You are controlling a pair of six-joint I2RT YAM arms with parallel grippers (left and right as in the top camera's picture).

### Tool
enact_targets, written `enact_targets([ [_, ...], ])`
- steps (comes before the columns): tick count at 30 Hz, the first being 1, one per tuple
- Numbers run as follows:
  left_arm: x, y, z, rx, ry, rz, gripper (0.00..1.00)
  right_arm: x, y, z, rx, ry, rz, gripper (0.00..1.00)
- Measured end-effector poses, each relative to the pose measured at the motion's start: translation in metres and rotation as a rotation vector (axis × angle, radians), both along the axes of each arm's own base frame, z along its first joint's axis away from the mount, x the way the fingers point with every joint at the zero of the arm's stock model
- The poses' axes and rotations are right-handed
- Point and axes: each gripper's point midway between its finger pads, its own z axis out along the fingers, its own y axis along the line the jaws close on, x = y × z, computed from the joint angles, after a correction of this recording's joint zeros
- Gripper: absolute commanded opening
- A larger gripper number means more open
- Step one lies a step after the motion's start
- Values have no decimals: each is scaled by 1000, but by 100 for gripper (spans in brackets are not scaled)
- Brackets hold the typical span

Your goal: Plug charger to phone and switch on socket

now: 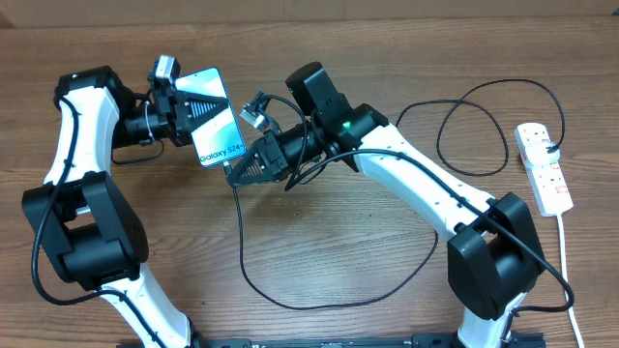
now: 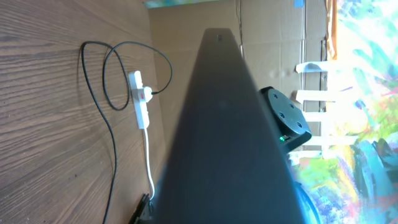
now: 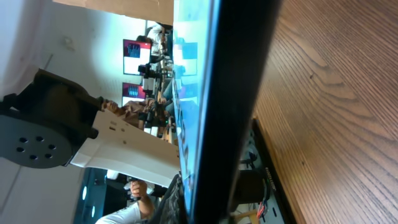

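Phone [image 1: 215, 118]: held up off the table [image 1: 348, 251] and tilted. Its blue-and-white screen faces upward and reads "Galaxy S24". In the left wrist view its dark back [image 2: 224, 137] fills the middle, and in the right wrist view its dark edge [image 3: 230, 93] shows close up beside a strip of the screen.
Left gripper [image 1: 187, 104]: pinching the phone at its upper left side.
Right gripper [image 1: 237, 174]: just beside the phone's lower end. Its fingers taper together onto the end of the charger. The plug tip itself is hidden.
Charger [image 1: 239, 232]: a thin black cable that drops from the right gripper and sweeps in a wide loop across the near part of the table. It then coils on the far right and ends at the socket.
Right arm: a small green light [image 1: 343, 126] glows near the wrist.
Socket [image 1: 544, 169]: a white strip lying flat at the right edge of the table, well apart from the phone. Any print on it is too small to read.
White plug [image 1: 551, 148]: seated in the socket's far end.
White cord [image 1: 566, 261]: thick, running from the socket towards the near edge.
Cardboard wall [image 2: 273, 37]: plain brown, behind the table.
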Motion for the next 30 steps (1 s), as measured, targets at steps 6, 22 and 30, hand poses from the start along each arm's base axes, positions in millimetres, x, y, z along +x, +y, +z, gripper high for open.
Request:
enact_targets([
  [6, 1, 0, 2, -11, 4, 5, 4, 2, -3, 2, 11, 9, 2, 4],
  [22, 1, 0, 2, -14, 10, 6, 4, 0, 2, 7, 26, 10, 8, 4],
  [30, 0, 0, 1, -8, 12, 2, 4, 2, 5, 9, 28, 11, -1, 4],
])
